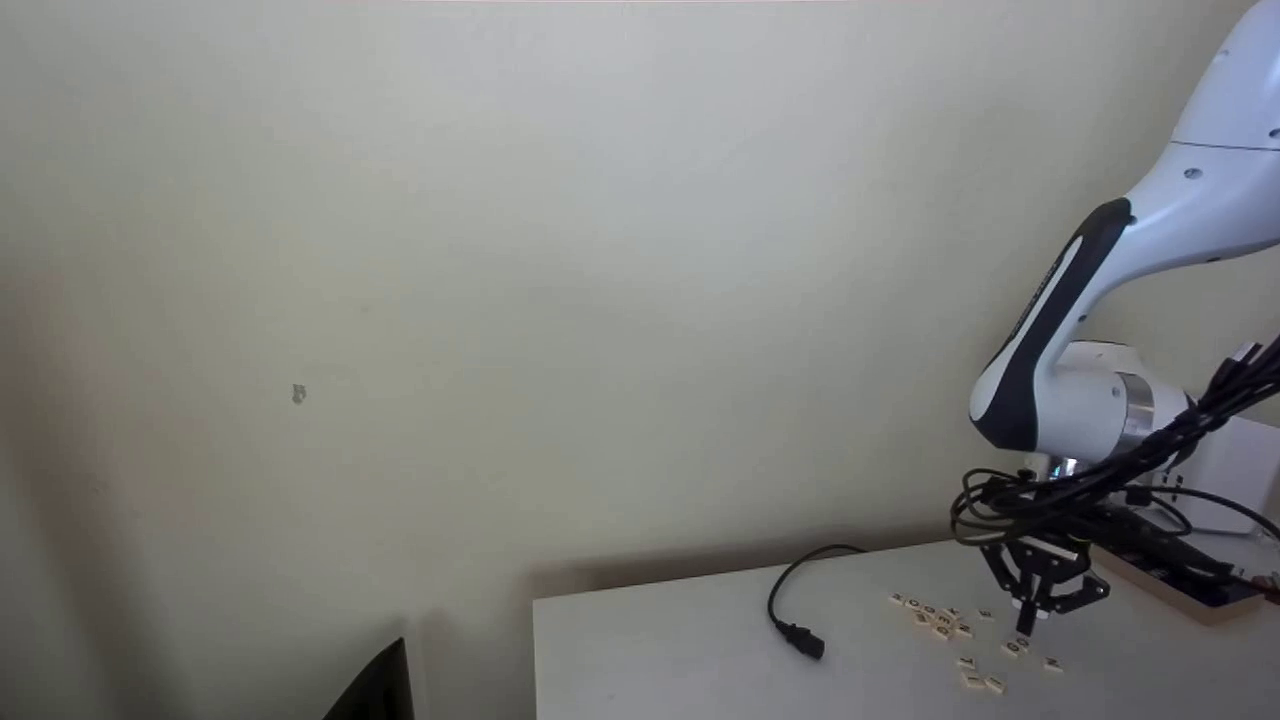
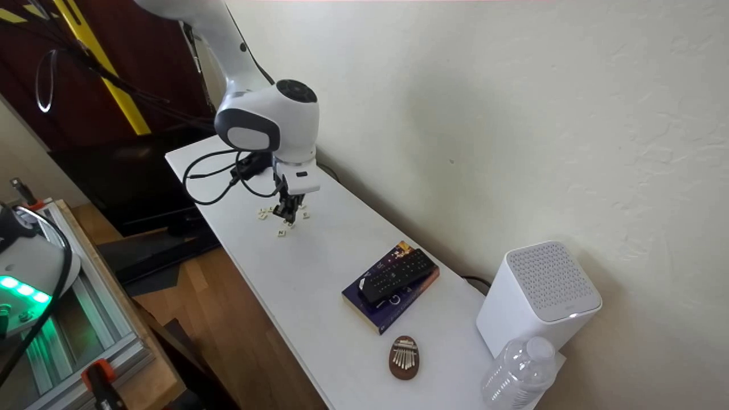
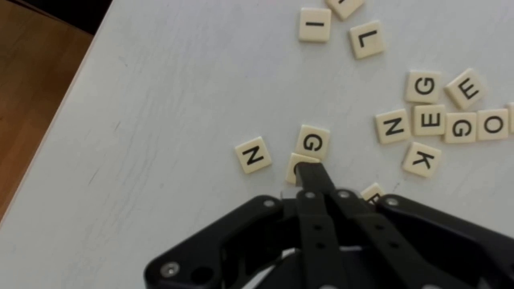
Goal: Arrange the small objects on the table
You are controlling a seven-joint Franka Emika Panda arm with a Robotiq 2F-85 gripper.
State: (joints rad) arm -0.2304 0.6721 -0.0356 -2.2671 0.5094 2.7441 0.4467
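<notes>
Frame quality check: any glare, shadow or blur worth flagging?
Wrist view: letter tiles crisp, gripper dark and slightly soft. In an exterior view, the wall is shadowed just above the table. In an exterior view, green lights glare nearly white.

Left of the gripper [image 3: 315,174] in the wrist view, past the lone N tile [image 3: 253,155], the table [image 3: 160,80] lies bare to its edge, while letter tiles [image 3: 429,120] crowd the right. In an exterior view, a free stretch separates the tiles from a book [image 2: 393,307] under a remote [image 2: 398,276], with a thumb piano [image 2: 404,357], white box [image 2: 532,302] and clear bottle [image 2: 521,370] past it. The wall [image 2: 484,142] closes one long side, and a black cable [image 1: 803,640] lies near the tiles.
</notes>
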